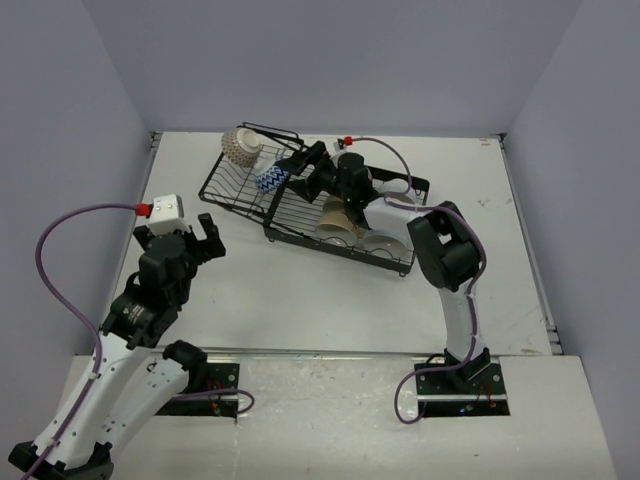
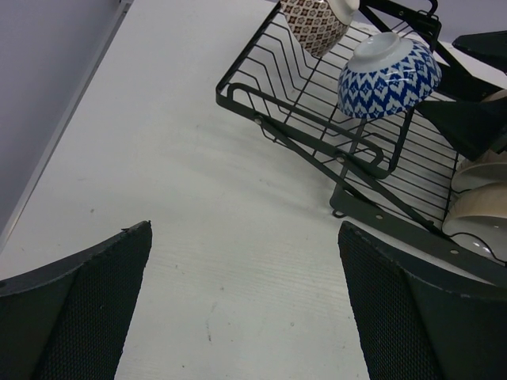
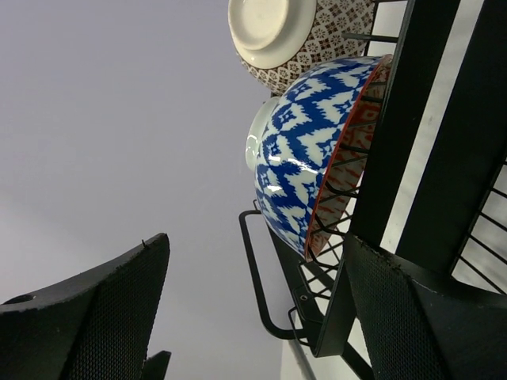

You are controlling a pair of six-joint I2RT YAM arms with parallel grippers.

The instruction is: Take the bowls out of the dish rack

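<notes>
The black wire dish rack [image 1: 240, 180] stands at the back middle of the table. A blue-white zigzag bowl [image 1: 270, 180] leans on its side in the rack, with a brown patterned bowl [image 1: 240, 146] behind it. Beige bowls [image 1: 335, 220] and a white bowl [image 1: 385, 215] stand in the basket section. My right gripper [image 1: 300, 170] is open right by the blue bowl [image 3: 305, 158], its fingertips just short of the rim, with rack wire [image 3: 412, 119] between the fingers. My left gripper [image 1: 178, 240] is open and empty over bare table left of the rack [image 2: 317, 119].
The patterned bowl [image 3: 273, 32] shows its white foot just beyond the blue one. Grey walls close in the table at the left, back and right. My right arm [image 1: 445, 250] reaches over the basket section. A purple cable [image 1: 70, 225] loops beside the left arm.
</notes>
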